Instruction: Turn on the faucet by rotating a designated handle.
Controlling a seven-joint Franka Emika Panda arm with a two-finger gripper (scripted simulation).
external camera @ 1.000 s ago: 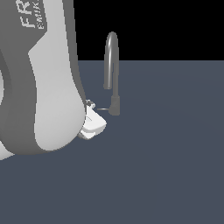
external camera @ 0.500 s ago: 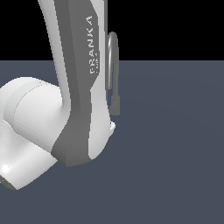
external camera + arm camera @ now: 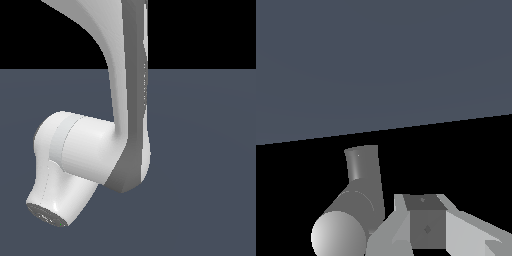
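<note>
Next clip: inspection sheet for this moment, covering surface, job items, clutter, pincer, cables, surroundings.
Surface: plain dark blue-grey floor, bare where visible.
Faucet: hidden behind the arm in the exterior view; the wrist view shows a grey cylinder with a rounded end, likely part of it.
Handle: not seen in either view.
Clutter: nothing seen.
Pincer: only a grey-white block at the wrist view's edge, beside the cylinder; open or shut cannot be told.
Cables: nothing seen.
Surroundings: black background.

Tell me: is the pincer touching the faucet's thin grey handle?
Cannot tell. The white robot arm hides everything in the exterior view; the wrist view shows only a grey cylindrical part beside the pincer, contact unclear.
</note>
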